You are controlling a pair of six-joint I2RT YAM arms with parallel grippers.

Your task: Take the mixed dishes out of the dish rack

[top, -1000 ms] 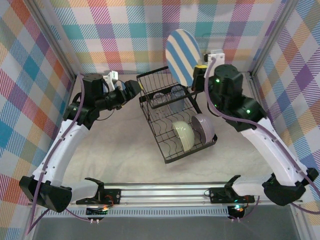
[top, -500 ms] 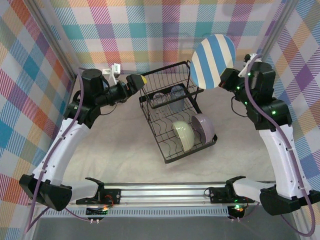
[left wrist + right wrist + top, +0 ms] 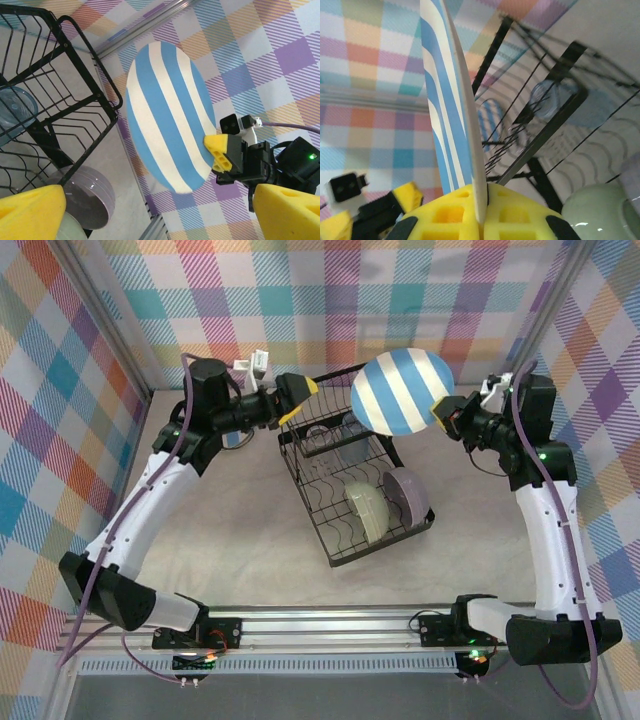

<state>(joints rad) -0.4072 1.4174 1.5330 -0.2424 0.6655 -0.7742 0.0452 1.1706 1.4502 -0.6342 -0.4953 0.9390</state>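
My right gripper (image 3: 442, 412) is shut on the rim of a blue-and-white striped plate (image 3: 400, 392) and holds it in the air over the back of the black dish rack (image 3: 381, 543). In the right wrist view the plate (image 3: 450, 100) stands edge-on, clamped between the yellow pads (image 3: 515, 215). My left gripper (image 3: 295, 398) hangs open at the rack's back left corner, facing the plate (image 3: 167, 115) and apart from it. A pale green bowl (image 3: 367, 510) and a lavender bowl (image 3: 408, 495) stand in the rack's front slots. A translucent tumbler (image 3: 15, 112) sits in the basket section.
Another blue striped plate (image 3: 232, 437) lies on the table left of the rack, partly hidden by the left arm. Checked walls close in the back and both sides. The rack sits at an angle in the middle of the table.
The right arm carried the plate off toward the right, then back left and lower, turning its face up. The left gripper moved right to the rack's back corner.
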